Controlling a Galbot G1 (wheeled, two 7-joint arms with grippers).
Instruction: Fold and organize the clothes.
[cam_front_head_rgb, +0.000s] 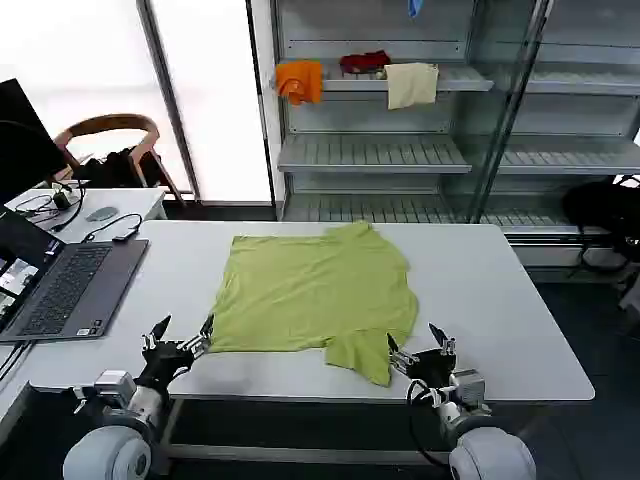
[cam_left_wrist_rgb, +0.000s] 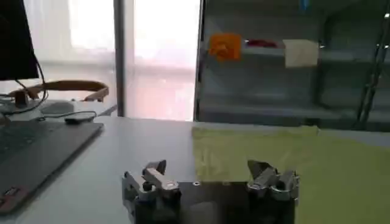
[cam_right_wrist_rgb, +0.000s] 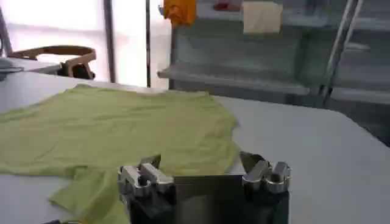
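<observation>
The white desk (cam_front_head_rgb: 480, 300) carries the lime T-shirt (cam_front_head_rgb: 315, 290) spread nearly flat, its longer span running crosswise between the two arms, collar toward the right and hem toward the left. One sleeve (cam_front_head_rgb: 365, 355) lies loose at the near edge, folded out from the body of the cloth.

Both tools wait at the near edge, one at each near corner of the shirt. The left tool (cam_front_head_rgb: 180, 335) has its fingers spread apart and grips nothing — the hem's corner lies just ahead of it, close to its inner fingertip. The right tool (cam_front_head_rgb: 420, 350) is likewise spread and empty, and the loose sleeve sits just inward of it, toward the other arm.

Judging from this, the shirt lies straight ahead of both tools, so neither arm is much nearer — though the sleeve is plainly the right tool's business. A first fold probably starts from these near corners.
</observation>
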